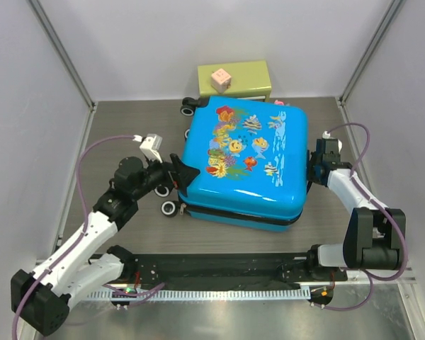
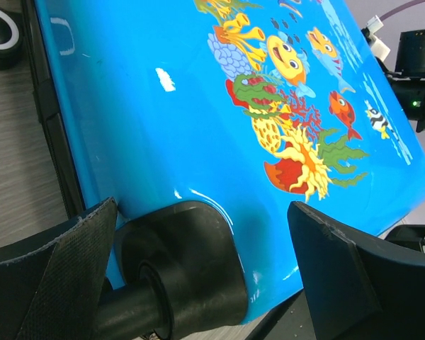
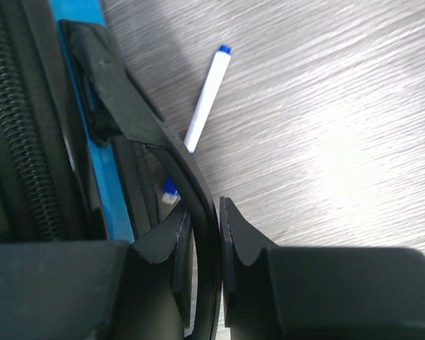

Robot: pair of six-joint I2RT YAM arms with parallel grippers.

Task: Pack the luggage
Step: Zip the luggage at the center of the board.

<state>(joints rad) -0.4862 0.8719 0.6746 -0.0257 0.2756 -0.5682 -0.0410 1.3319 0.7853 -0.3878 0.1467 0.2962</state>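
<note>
The luggage (image 1: 244,166), bright blue with a fish-and-coral print, lies flat and closed in the middle of the table. My left gripper (image 1: 186,177) stands open at its left near corner. In the left wrist view the wide-spread fingers (image 2: 71,255) straddle that corner of the shell (image 2: 198,106) and its black wheel housing (image 2: 191,269). My right gripper (image 1: 313,170) is at the right side of the case. In the right wrist view that gripper (image 3: 205,234) is shut on the thin black side handle (image 3: 127,92), next to the blue shell edge (image 3: 103,184) and the zipper (image 3: 28,142).
A small green drawer chest (image 1: 234,79) with a pink cube (image 1: 220,78) on top stands behind the case. Black wheels (image 1: 168,207) stick out on the left. A white stick with a blue tip (image 3: 207,95) lies on the table by the handle. A black rail (image 1: 219,265) runs along the near edge.
</note>
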